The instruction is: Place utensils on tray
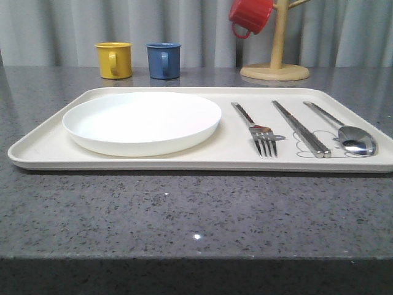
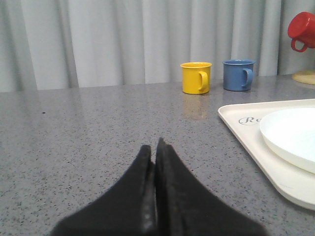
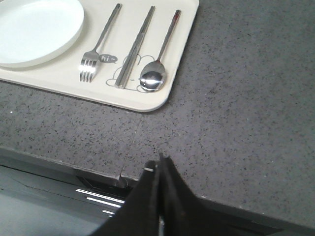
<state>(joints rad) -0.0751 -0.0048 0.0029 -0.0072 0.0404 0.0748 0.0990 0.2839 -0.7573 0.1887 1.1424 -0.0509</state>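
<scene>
One tray [image 1: 55, 147] lies on the grey table [image 1: 184, 215], carrying one white plate [image 1: 141, 121] at its left, then one fork [image 1: 256, 129], one pair of chopsticks [image 1: 301, 128] and one spoon [image 1: 344, 130] side by side to the right; grey script beginning "R" [image 2: 248, 119] shows near the tray's corner, and "hi~" [image 3: 109, 58] beside the fork; behind stand one yellow mug [image 1: 114, 59] and one blue mug [image 1: 163, 60], with one red mug [image 1: 250, 15] hung on a wooden stand [image 1: 276, 61]; the left gripper [image 2: 154, 147], fingers pressed together and empty, hovers over bare table well left of the tray; the right gripper [image 3: 158, 164], likewise closed and empty, hangs at the table's near edge, apart from the spoon's corner.

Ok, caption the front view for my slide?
Cream tray holding white plate, fork, chopsticks and spoon; mugs behind.
</scene>
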